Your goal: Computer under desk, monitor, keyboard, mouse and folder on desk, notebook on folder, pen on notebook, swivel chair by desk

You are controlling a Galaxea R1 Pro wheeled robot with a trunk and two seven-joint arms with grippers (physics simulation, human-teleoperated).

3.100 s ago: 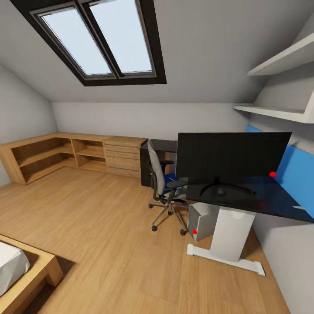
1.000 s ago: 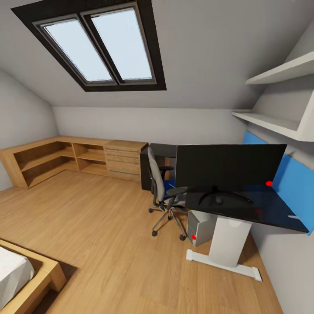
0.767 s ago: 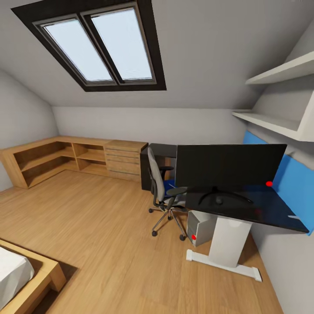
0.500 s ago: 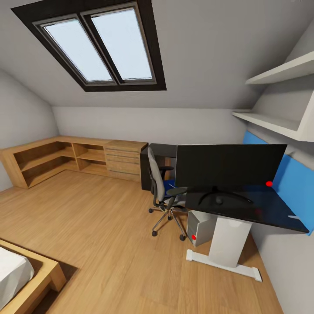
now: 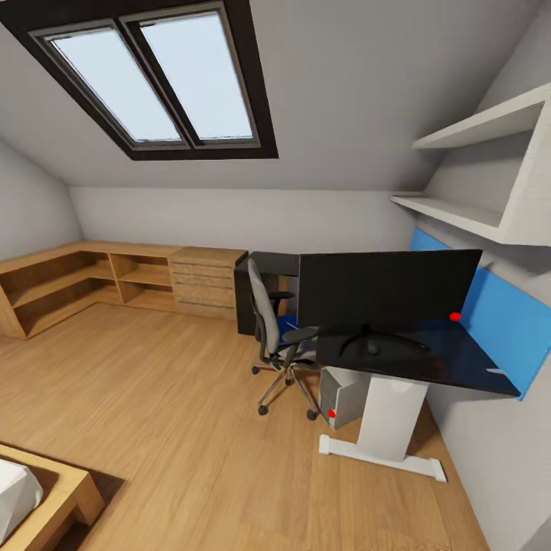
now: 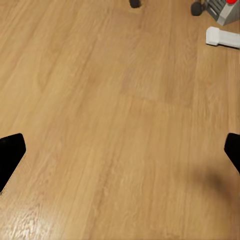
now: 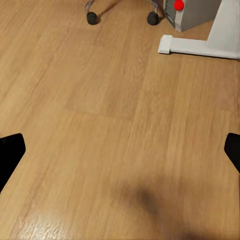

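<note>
Since half a second ago the whole head view has slid leftward, so the camera has turned; nothing in the room has shifted. Left claw (image 6: 120, 160) hangs released over bare wood floor (image 6: 100, 125), one dark fingertip (image 6: 10, 152) at each side of its view. Right claw (image 7: 120, 157) is likewise spread wide above the floor, near the white foot bar (image 7: 197, 47) and the computer (image 7: 192, 12). Farther out, the monitor (image 5: 386, 289) stands on the black tabletop (image 5: 451, 363), with the small dark mouse (image 5: 373, 348) on its foot. The computer sits beneath. Just beside the tabletop's end stands the swivel chair (image 5: 268, 321), the blue folder (image 5: 287, 325) on its seat. Oak shelving (image 5: 99, 283) lines the far wall under the skylight (image 5: 153, 76).
</note>
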